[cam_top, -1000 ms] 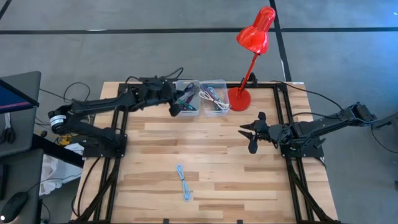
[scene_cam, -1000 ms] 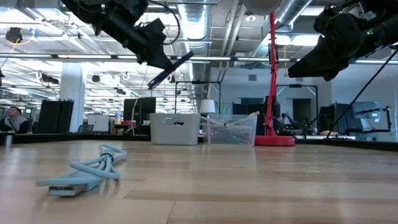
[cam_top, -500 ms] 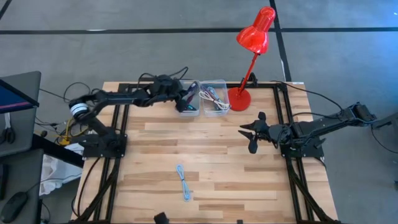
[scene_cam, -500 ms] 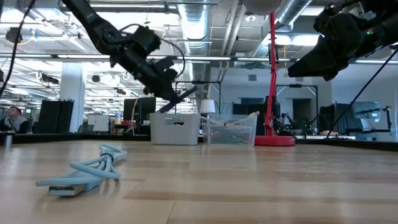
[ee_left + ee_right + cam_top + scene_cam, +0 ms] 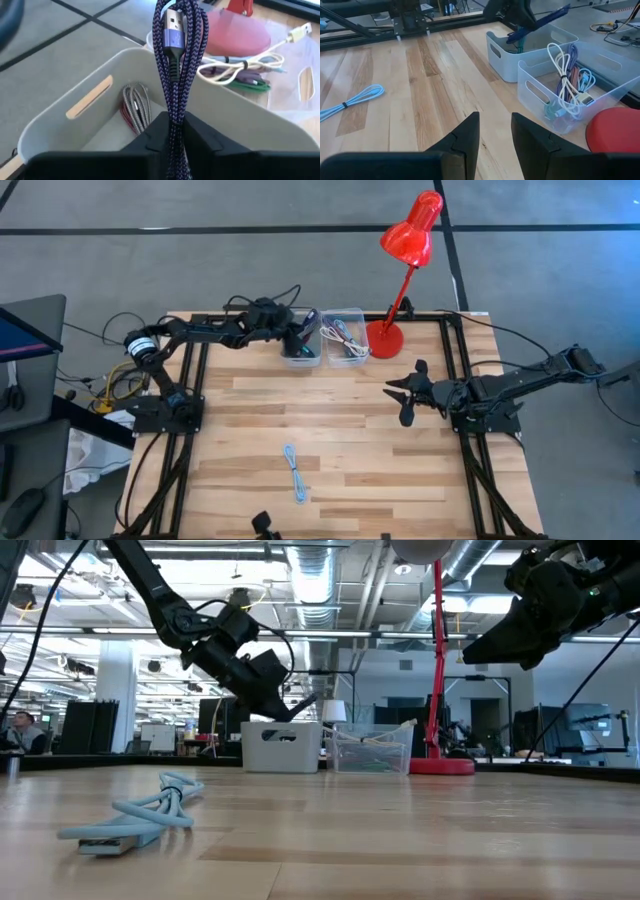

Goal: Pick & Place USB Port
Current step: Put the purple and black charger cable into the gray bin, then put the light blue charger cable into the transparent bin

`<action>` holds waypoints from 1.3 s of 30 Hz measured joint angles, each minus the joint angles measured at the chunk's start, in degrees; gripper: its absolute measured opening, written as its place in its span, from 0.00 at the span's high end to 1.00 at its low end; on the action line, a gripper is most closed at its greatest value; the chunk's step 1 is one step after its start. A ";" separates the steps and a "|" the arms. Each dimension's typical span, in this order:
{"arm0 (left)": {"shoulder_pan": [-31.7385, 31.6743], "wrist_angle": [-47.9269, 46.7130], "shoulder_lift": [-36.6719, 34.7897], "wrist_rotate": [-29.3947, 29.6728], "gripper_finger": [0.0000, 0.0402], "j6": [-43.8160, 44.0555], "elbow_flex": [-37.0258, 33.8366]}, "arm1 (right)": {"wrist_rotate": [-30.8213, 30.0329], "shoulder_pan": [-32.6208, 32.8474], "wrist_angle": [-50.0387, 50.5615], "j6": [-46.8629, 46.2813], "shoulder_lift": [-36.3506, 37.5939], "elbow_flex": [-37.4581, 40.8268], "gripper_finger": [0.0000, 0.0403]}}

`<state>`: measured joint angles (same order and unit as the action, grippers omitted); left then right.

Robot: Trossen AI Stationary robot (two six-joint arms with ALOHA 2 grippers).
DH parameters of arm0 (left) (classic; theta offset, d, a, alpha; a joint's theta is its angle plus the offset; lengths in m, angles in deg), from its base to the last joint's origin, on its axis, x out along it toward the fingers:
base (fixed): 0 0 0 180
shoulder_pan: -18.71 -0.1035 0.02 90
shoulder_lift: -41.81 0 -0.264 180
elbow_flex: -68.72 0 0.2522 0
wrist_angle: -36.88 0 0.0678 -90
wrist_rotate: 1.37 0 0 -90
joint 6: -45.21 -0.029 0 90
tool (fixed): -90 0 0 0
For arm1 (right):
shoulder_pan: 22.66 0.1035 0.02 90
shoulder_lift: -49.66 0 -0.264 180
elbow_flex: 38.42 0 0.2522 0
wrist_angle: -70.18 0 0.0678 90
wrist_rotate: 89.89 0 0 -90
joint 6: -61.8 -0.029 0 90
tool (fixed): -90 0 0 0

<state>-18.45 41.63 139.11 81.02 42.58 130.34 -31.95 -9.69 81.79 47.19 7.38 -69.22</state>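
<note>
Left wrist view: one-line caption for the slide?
Left gripper shut on a bundled purple braided USB cable, held over the white bin beside the clear bin of cables.

Two arms work at one worktop [image 5: 400, 470], so there are two pincers: the left pincer [image 5: 296, 340] and the right pincer [image 5: 403, 398]. Two bins stand side by side: one white bin [image 5: 301, 358] and one clear bin [image 5: 347, 356]. One purple braided cable [image 5: 178, 60] and one light-blue cable [image 5: 295, 472] are in view. The clear bin holds several cables, perhaps three; the tangle hides the count. One red lamp [image 5: 404, 250] stands nearby.
</note>
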 joint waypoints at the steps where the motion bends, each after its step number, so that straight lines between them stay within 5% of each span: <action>1: 0.01 0.45 -0.01 0.01 0.85 0.07 0.02 | 0.00 0.01 0.02 0.00 0.00 0.00 0.74; 7: 0.01 3.05 -0.22 1.55 0.66 0.15 0.02 | -0.02 0.00 0.01 -0.01 0.00 0.00 0.74; 12: 0.01 2.94 -0.37 1.18 0.60 0.08 0.02 | -0.02 0.00 0.01 -0.02 0.00 0.00 0.74; 18: 1.27 -5.49 -5.35 -11.30 0.64 -3.45 0.02 | 0.00 0.00 0.04 -0.02 0.00 0.00 0.74; 24: 6.61 -24.94 -15.68 -10.31 0.71 -15.04 0.02 | -0.05 -0.02 0.08 0.11 0.00 0.00 0.74; 39: 24.00 -38.52 -35.61 -9.97 0.72 -10.21 -0.89 | 2.19 -1.01 -0.66 -2.59 -0.01 0.00 0.74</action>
<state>5.55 3.11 103.50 71.06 32.37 129.45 -29.76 -10.69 81.13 44.60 7.36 -69.22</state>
